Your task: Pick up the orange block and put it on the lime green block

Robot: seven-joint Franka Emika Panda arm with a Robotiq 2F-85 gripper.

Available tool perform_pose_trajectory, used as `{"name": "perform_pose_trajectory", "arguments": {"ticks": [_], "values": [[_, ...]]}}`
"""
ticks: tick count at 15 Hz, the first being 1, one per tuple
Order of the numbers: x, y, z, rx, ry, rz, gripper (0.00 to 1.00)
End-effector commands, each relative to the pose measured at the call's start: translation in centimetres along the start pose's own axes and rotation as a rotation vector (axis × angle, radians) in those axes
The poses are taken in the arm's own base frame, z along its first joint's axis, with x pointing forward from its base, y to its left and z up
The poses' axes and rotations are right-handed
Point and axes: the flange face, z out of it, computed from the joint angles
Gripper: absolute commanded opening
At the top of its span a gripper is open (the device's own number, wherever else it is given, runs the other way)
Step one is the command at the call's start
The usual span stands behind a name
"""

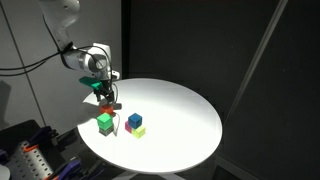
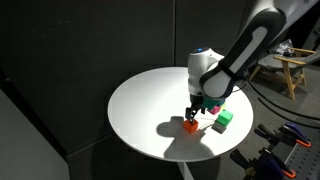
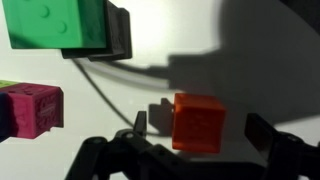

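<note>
The orange block [image 3: 197,121] sits on the white round table [image 2: 150,100], below my gripper's two fingers. My gripper [image 3: 202,135] is open, with a gap between each finger and the block. In both exterior views the gripper [image 2: 193,110] [image 1: 106,97] hangs low over the orange block [image 2: 190,125] [image 1: 108,104]. The lime green block [image 3: 55,22] lies apart from it at the upper left of the wrist view. It also shows in both exterior views [image 1: 105,122] [image 2: 225,118].
A magenta cube [image 3: 30,108] lies at the left edge of the wrist view. A paler yellow-green cube [image 1: 139,131] stands beside the magenta one, and a blue cube rests on top of them. The table edge [image 1: 90,140] is near.
</note>
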Motion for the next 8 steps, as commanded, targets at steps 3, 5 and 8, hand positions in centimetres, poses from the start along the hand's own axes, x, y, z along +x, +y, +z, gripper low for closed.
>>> {"name": "perform_pose_trajectory", "arguments": {"ticks": [3,5,8], "values": [[0.81,-0.12,0.56,-0.009,-0.005,0.009,1.00],[1.00,-0.07,0.77,-0.008,-0.009,0.009,1.00],[1.44,-0.06,1.00,-0.009,-0.010,0.011,1.00]]}}
